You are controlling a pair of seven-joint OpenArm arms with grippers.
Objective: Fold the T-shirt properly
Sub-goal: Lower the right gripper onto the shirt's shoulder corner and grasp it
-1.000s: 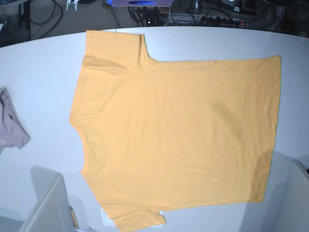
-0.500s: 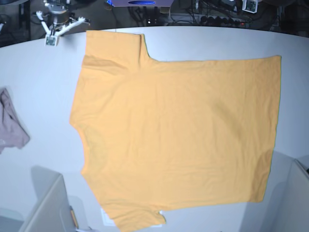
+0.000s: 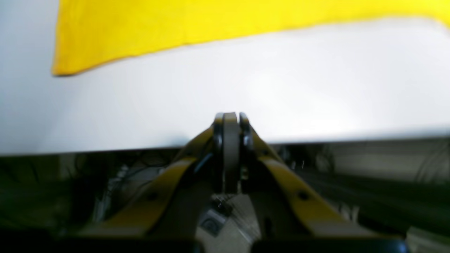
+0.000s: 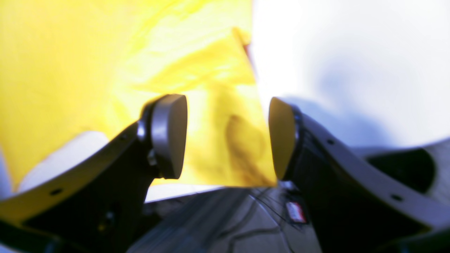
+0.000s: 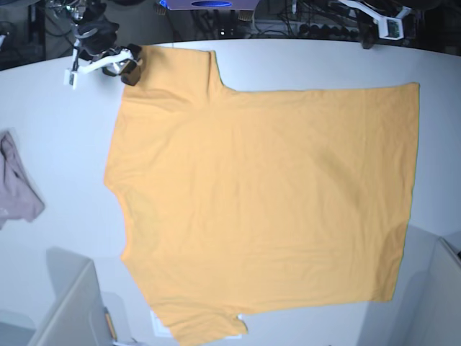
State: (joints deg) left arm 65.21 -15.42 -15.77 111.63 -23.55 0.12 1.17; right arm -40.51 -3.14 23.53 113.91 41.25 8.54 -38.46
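The light-orange T-shirt (image 5: pixel 259 194) lies spread flat on the white table (image 5: pixel 65 122), its sleeves toward the back left and front left. My right gripper (image 5: pixel 132 63) is at the back-left sleeve corner. In the right wrist view its jaws stand open (image 4: pixel 226 137) with the T-shirt's sleeve corner (image 4: pixel 218 140) between the pads, untouched by either. My left gripper (image 5: pixel 374 32) hangs over the table's back edge at the right. It is shut (image 3: pixel 230 117) with nothing in it, and the T-shirt's edge (image 3: pixel 175 24) lies a little ahead of it.
A small pinkish-mauve cloth (image 5: pixel 18 187) lies crumpled at the table's left edge. Grey box-like shapes stand at the front left (image 5: pixel 68 310) and front right (image 5: pixel 439 295). Cables and equipment run behind the table's back edge.
My right gripper came in from the back left, reached the sleeve corner and opened its jaws. My left arm has come into the base view at the back right.
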